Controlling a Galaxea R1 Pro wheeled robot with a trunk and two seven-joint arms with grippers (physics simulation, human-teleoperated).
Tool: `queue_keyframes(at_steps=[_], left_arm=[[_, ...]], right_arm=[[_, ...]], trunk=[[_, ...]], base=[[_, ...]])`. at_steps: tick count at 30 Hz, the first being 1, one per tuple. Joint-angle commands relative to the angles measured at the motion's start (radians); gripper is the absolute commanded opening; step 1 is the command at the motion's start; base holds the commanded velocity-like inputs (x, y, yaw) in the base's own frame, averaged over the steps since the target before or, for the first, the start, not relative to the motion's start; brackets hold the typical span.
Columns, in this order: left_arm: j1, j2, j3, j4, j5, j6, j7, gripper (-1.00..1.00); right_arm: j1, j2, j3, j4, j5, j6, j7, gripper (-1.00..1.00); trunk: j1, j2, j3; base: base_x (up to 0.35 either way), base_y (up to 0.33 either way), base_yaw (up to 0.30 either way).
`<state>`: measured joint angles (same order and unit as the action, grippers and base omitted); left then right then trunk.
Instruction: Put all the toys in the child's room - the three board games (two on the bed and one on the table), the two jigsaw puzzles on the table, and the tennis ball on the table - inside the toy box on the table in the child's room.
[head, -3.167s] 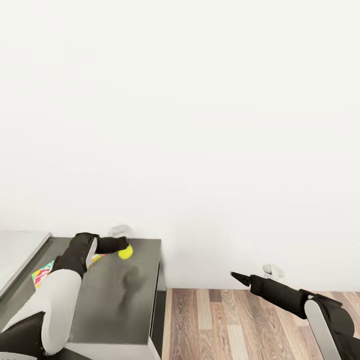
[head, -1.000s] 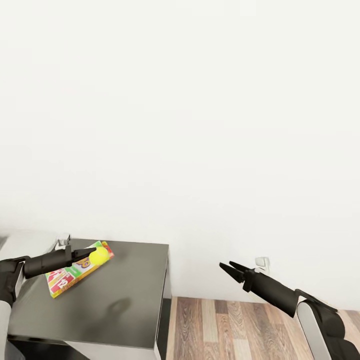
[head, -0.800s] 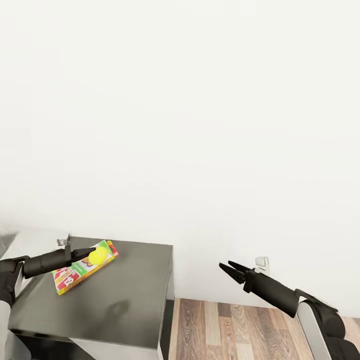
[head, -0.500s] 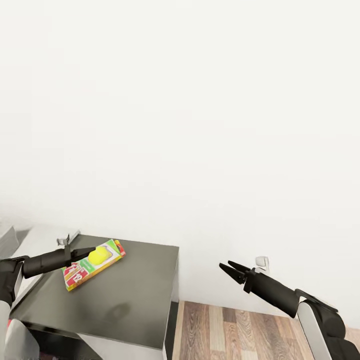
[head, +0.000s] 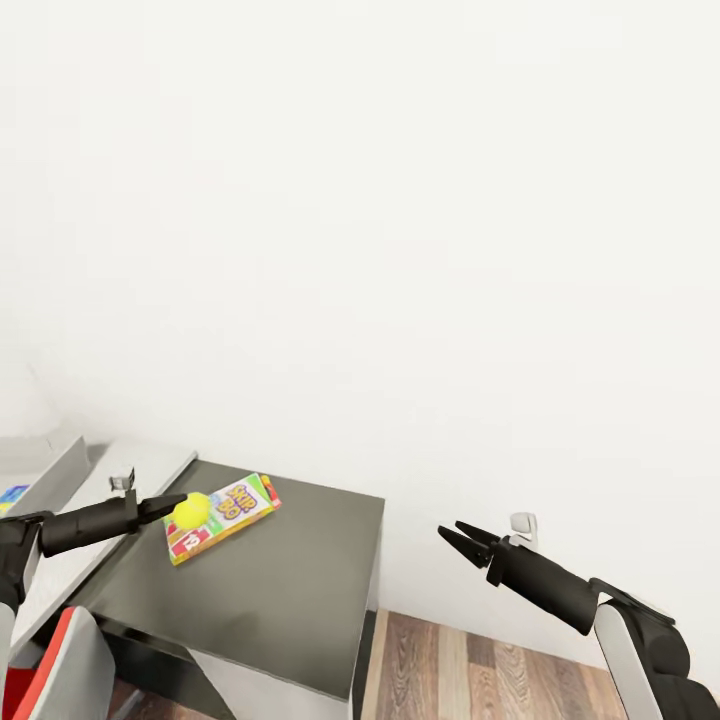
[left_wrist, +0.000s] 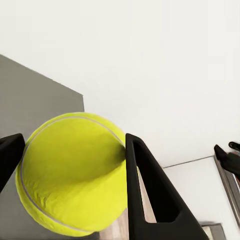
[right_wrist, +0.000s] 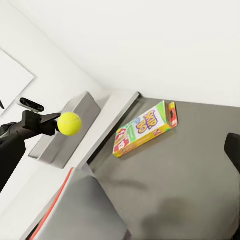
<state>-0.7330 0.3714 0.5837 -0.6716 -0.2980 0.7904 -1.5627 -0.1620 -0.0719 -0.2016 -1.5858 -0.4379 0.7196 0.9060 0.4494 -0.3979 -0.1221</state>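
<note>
Carrying: the left gripper (head: 183, 505) holds the tennis ball (head: 191, 510) clamped between its two fingers, clear of every surface.
Risk, ball: the ball is round and is pinched only at its sides; a jolt while the base turns could squeeze it out, and it would likely roll off the dark side unit (head: 290, 600) onto the wood floor (head: 480, 670).
Risk, release: letting go before the ball is over the toy box (head: 45, 478) would likely send it bouncing off the white table (head: 120, 480); the box walls are low, so a drop from height may also bounce out.
Risk, board game: the board game (head: 222, 505) lies flat on the side unit just beyond the held ball; a low sweep of the arm could push it toward an edge.
Left arm pose: forearm extended nearly level, fingers pointing to the right, ball at the tip, above the left part of the side unit.
Toy box position: at the far left, on the table, well apart from the ball.
Right arm pose: held out forward over the floor, near the wall, away from the furniture.
Right gripper (head: 452, 536) state: fingers spread, nothing between them.
</note>
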Motion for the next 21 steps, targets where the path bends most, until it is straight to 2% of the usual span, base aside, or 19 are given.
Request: queue_keyframes(at_steps=[1,5,10,16,21], left_arm=[[-0.002,-0.001,0.004,0.000,-0.010,0.009,-0.008,-1.00],[-0.002,0.000,0.005,0.000,-0.010,0.009,-0.008,-1.00],[-0.002,0.000,0.004,0.000,-0.010,0.009,-0.008,-1.00],[-0.002,0.000,0.004,0.000,-0.010,0.008,-0.008,-1.00],[-0.002,0.000,0.004,0.000,-0.007,0.006,-0.008,-1.00]], right_arm=[[-0.001,0.000,-0.001,0.000,-0.004,0.006,0.001,1.00],[-0.001,0.000,-0.001,0.000,-0.003,0.006,0.000,1.00],[-0.001,0.000,-0.001,0.000,-0.002,0.006,-0.001,1.00],[-0.001,0.000,-0.001,0.000,-0.002,0.006,-0.001,1.00],[-0.001,0.000,-0.001,0.000,-0.002,0.006,-0.001,1.00]], trunk=[[0.001,-0.002,-0.001],[0.001,-0.002,0.001],[0.001,-0.002,0.003],[0.001,-0.002,0.004],[0.001,-0.002,0.004]], base=[[-0.006,0.000,0.264],[-0.046,0.045,0.268],[-0.037,0.202,0.275],[0.103,0.212,0.279],[0.043,0.061,0.282]])
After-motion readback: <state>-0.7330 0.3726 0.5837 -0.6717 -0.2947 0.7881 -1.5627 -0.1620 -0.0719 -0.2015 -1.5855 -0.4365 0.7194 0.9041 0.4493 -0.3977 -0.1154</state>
